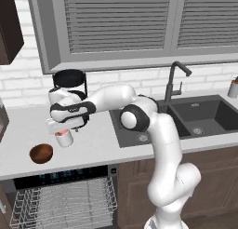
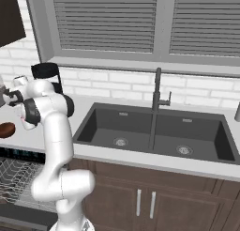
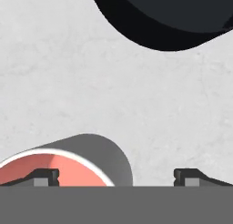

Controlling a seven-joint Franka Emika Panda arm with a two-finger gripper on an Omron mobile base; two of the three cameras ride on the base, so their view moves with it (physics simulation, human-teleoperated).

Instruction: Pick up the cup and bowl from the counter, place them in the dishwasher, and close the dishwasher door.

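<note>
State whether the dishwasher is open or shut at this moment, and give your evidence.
Open. In the left base view the dishwasher below the counter shows its silver wire rack pulled out, under the lit control strip.

Even, flat rendered light, bright overall; no clear single source. Soft faint shadow under cup (image 1: 64,138) and bowl (image 1: 41,153) on counter (image 1: 93,146). Sink basin (image 2: 154,131) dark, little detail inside. No glare or hot spots on white arm. Base views low-res, slightly soft, jagged edges on blinds. Hand view sharp enough, no edge distortion; black tray (image 3: 168,18) reads as flat dark mass.
</note>
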